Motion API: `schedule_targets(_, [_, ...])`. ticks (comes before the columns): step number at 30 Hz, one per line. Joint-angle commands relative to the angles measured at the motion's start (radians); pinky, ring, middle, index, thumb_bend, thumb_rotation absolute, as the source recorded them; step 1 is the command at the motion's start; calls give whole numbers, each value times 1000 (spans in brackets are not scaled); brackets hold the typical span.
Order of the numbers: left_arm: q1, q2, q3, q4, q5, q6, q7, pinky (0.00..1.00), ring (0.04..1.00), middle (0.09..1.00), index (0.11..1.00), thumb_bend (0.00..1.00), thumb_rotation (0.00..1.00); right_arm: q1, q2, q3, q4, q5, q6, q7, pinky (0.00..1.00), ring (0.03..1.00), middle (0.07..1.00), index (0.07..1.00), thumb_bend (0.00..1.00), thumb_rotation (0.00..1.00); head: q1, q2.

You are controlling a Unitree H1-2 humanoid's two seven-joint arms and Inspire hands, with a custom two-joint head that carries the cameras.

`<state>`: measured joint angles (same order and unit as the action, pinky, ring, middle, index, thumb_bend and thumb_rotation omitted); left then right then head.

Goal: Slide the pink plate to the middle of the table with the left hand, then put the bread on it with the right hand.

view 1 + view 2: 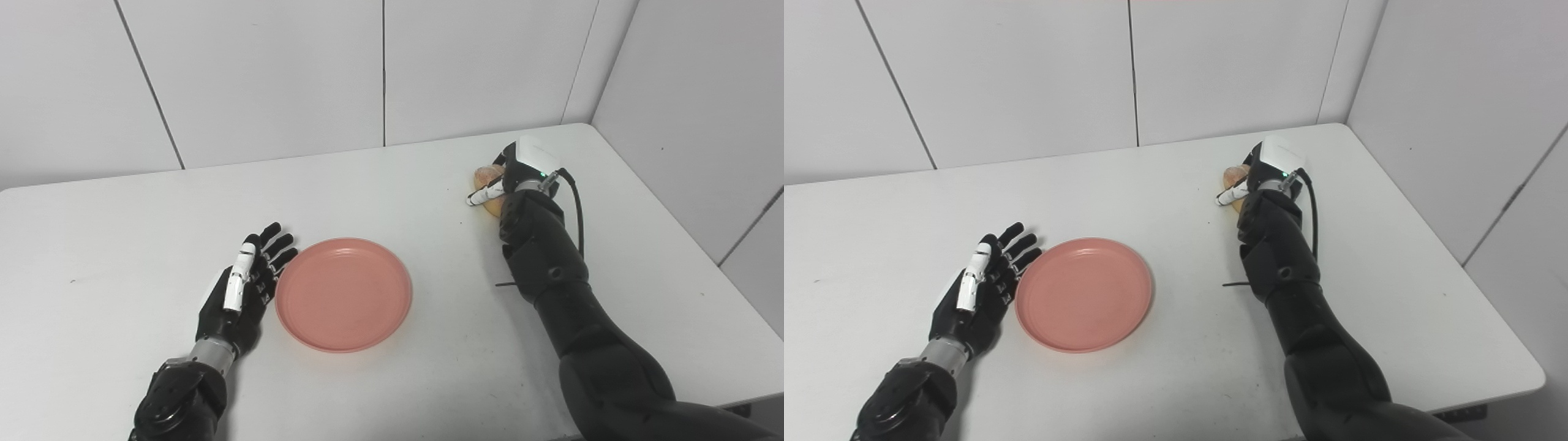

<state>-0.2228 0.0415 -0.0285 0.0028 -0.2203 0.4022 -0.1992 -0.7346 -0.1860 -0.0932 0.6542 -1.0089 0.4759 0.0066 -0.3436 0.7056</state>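
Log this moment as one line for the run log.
pink plate: mid-table, empty | left hand: open beside plate | right hand: on bread, far right

Bare table (441, 202) between bread (487, 176) and plate (343, 294)

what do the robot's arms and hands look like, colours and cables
Both arms are glossy black, segmented shells. The left hand is black with a white thumb and silver wrist ring. The right hand has a white back cover, a green light and a black cable looping down the forearm.
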Motion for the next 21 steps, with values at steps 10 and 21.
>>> schedule_targets(10, [5, 2, -6, 20, -9, 26, -10, 902, 895, 907, 901, 350, 1000, -29, -19, 10, -103, -16, -6, -6, 194, 269, 404, 527, 518, 0, 5, 3])
schedule_targets(21, [2, -4, -11, 19, 3, 29, -4, 900, 894, 906, 901, 350, 1000, 10, -21, 38, -360, -32, -6, 136, 264, 357, 438, 513, 525, 0, 18, 3])
